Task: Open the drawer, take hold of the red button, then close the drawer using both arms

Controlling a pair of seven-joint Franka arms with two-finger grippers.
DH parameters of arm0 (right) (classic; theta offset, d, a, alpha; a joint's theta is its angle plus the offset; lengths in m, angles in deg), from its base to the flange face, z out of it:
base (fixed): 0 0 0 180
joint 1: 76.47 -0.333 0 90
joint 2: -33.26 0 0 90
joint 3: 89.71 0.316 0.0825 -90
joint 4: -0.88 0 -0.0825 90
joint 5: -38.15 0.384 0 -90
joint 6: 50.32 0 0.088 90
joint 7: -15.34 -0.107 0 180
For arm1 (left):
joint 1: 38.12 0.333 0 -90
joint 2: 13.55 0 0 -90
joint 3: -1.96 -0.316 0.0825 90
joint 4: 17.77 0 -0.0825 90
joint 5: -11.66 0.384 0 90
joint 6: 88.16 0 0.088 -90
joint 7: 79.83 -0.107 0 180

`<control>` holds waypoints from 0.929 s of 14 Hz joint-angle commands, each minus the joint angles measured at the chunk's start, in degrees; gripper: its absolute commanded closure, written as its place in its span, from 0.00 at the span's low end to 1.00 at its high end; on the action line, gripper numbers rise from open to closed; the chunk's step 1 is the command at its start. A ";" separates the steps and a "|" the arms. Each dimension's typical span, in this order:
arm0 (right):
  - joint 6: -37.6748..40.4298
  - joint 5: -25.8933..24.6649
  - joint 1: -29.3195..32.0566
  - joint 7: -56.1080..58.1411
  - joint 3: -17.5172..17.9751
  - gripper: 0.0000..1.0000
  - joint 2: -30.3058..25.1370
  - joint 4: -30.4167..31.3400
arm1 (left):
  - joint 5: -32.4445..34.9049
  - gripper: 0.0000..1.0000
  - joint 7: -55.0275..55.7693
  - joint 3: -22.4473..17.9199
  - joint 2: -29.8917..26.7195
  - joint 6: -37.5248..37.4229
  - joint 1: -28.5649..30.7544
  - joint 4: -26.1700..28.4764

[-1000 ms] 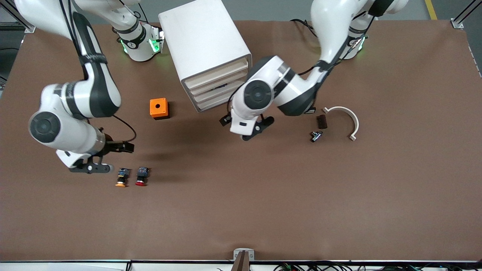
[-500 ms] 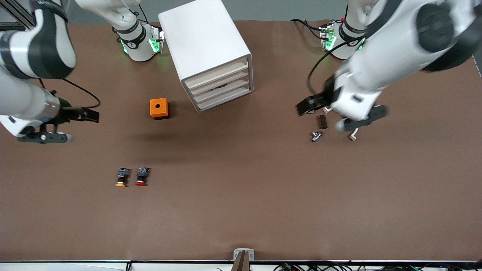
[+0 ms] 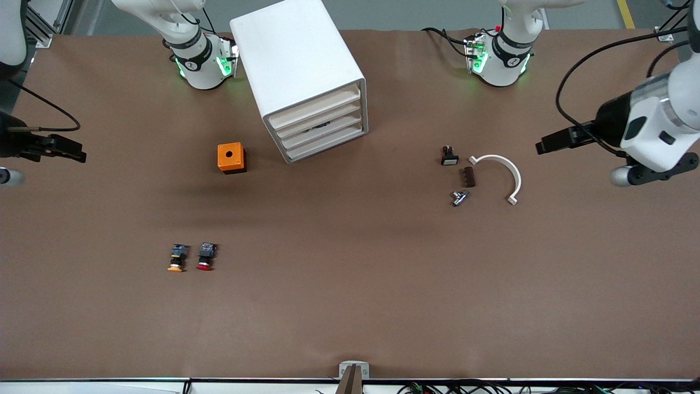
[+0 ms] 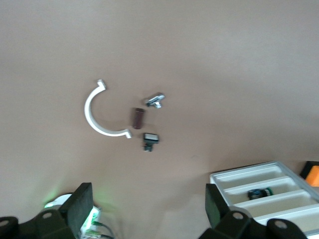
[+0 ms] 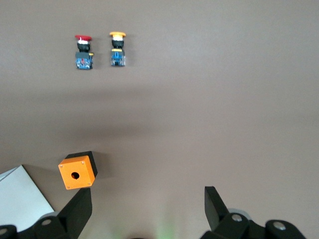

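Both grippers wide, empty — left gripper (image 4: pixel 144 211) and right gripper (image 5: pixel 147 209) over worktop ends, well apart from the cabinet (image 3: pixel 298 71); the button (image 3: pixel 205 255) lies nearer the camera.

arm shells: glossy white links with black joint bands
bases: round white collars lit by green lamps, each with a small black round mark
left gripper (image 3: pixel 648 164): white housing, black fingers, a grey round cap at its 7 o'clock
right gripper (image 3: pixel 22 161): black body and fingers, grey cap
cables: thin black leads looping from each wrist
wrist views: black finger pads (image 4: pixel 79 209), grey screw heads
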 commanded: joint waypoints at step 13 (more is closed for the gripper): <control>6.76 2.85 1.90 -0.26 0.96 0.00 2.36 -11.36 | 7.54 0.01 -20.73 -12.01 -20.79 15.05 -3.52 28.37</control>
